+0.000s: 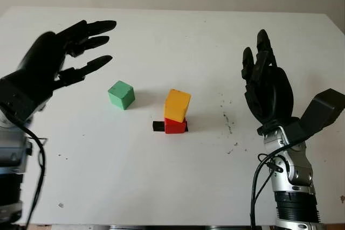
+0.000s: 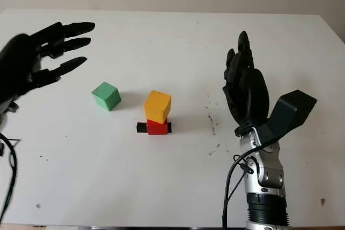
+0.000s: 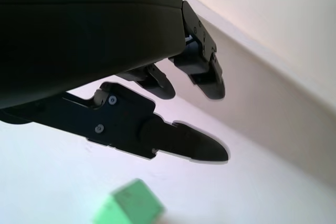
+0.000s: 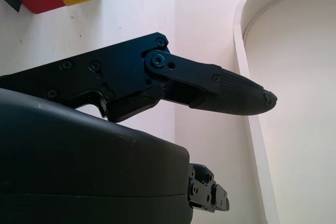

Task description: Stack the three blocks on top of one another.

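The left hand [image 1: 59,60] hangs open, raised up and to the left of the yellow block [image 1: 177,105]. The right hand [image 1: 265,82] hangs open to its right, palm facing it.

The yellow block [image 1: 177,105] hides the top of the red block [image 1: 175,126] beneath it. In the left wrist view the green block [image 3: 130,204] is blurred and cut off by the edge. What the small black piece [image 1: 158,126] beside the red block is cannot be told.
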